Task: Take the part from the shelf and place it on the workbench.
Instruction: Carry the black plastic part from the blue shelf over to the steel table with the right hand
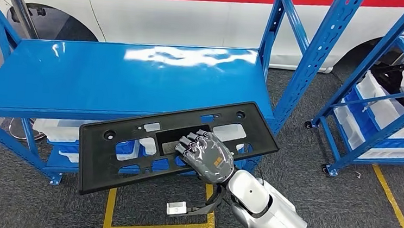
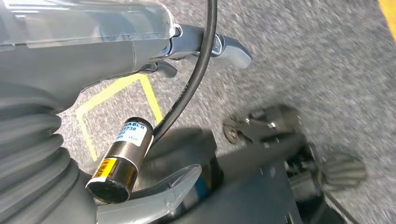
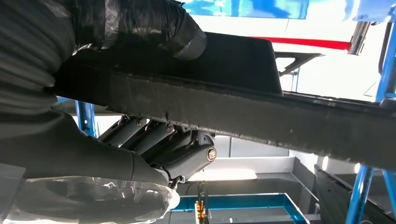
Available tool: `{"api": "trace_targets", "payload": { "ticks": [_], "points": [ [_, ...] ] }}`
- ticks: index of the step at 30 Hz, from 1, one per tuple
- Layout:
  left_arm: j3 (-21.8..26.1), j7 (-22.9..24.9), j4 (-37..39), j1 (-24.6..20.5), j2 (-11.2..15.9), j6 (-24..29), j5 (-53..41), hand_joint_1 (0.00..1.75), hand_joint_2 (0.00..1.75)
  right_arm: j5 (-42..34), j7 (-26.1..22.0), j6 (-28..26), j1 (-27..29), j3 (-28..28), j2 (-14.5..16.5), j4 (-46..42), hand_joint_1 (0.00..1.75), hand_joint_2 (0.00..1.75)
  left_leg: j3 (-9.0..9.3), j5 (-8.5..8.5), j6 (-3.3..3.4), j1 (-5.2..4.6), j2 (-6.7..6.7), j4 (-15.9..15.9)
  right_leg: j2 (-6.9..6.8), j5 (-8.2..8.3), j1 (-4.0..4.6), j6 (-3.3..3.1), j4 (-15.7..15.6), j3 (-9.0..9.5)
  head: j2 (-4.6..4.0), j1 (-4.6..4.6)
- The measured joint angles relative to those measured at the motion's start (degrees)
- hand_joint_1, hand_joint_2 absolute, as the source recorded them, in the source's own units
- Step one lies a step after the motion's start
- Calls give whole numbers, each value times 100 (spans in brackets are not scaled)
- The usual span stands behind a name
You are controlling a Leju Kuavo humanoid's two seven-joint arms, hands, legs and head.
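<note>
Now the right hand (image 1: 207, 157) has its fingers (image 3: 154, 135) clamped on the black part (image 1: 175, 144) near its middle for balance, carrying it tilted, clear of the blue surface (image 1: 116, 74) at twelve o'clock.

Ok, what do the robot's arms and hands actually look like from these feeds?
The right arm is smooth silver with rounded joint housings. Its right hand is dark grey under glossy clear plastic wrap, with an orange mark on the back and dark metal fingers. The left hand is grey, with a ribbed cover and a black cable across it.
</note>
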Motion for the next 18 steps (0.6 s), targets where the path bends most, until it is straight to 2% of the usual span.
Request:
{"api": "trace_targets", "payload": {
  "ticks": [2,3,4,5,6,7,8,9,10,11,12,13,14,15,16,18],
  "points": [
    [-4,1,1,3,3,1,1,0,175,2,2,-3,15,-18,-3,1,166,175,-163,153,71,2,17,-2,5,-603,-10,26,584,-161,0,2],
    [-5,1,2,3,3,2,2,0,175,2,3,-3,25,-22,-4,1,166,175,-260,222,80,-6,19,7,5,-827,-12,38,957,-229,0,0],
    [-6,0,2,3,3,2,4,0,175,2,5,-3,35,-23,-5,1,166,175,-358,288,81,-14,20,19,5,-914,-11,47,1268,-256,0,1],
    [-7,-1,2,1,3,2,8,0,175,2,5,-3,46,-23,-7,1,166,175,-458,351,78,-22,20,36,5,-868,-9,49,1448,-217,0,1],
    [-7,-1,2,-3,3,1,14,0,175,2,6,-3,55,-24,-7,1,166,175,-552,405,72,-29,20,59,5,-718,-6,37,1421,-82,0,1],
    [-8,-1,2,-8,3,-1,21,0,175,2,7,-3,59,-26,-7,1,166,175,-637,453,65,-35,19,85,5,-563,1,12,1202,150,0,1],
    [-8,-3,1,-15,2,-3,28,0,175,2,7,-4,58,-29,-7,0,166,175,-707,493,53,-41,18,112,6,-506,18,-30,836,447,0,-1],
    [-8,-5,1,-21,-1,-7,33,0,175,2,8,-4,56,-33,-7,-1,166,175,-759,532,34,-49,16,138,4,-539,35,-71,406,755,0,-2],
    [-8,-8,1,-25,-3,-10,36,0,175,2,9,-6,54,-38,-7,-3,166,175,-789,573,8,-52,16,147,3,-616,55,-100,59,984,0,-2],
    [-9,-10,0,-25,-5,-12,38,0,175,2,11,-9,52,-43,-8,-5,166,175,-805,621,-26,-48,17,141,3,-693,75,-126,-172,1118,0,-1],
    [-9,-11,1,-23,-5,-13,39,0,175,2,14,-13,53,-47,-9,-7,166,175,-812,672,-59,-43,19,123,3,-701,88,-138,-281,1160,0,-1],
    [-10,-13,2,-18,-4,-14,40,0,175,2,17,-16,54,-53,-11,-8,166,175,-828,717,-93,-41,15,95,-3,-639,76,-158,-319,1135,0,1],
    [-11,-14,2,-13,-3,-14,41,0,175,2,19,-18,54,-60,-12,-8,166,175,-859,689,-127,-38,7,100,-14,-562,59,-187,-358,1098,0,0],
    [-12,-16,3,-9,-1,-14,40,0,175,2,20,-19,54,-67,-12,-8,166,175,-910,552,-158,-38,-3,185,-27,-478,35,-218,-396,1043,0,-2],
    [-13,-19,4,-4,1,-14,40,0,175,2,20,-20,56,-72,-12,-9,166,175,-982,322,-192,-34,-12,374,-40,-392,11,-242,-428,976,0,-3],
    [-14,-27,5,-5,5,-14,40,0,175,2,20,-21,61,-75,-13,-9,166,175,-1146,-241,-253,-8,-14,1055,-52,-260,9,-261,-425,811,0,-3]
  ]
}}
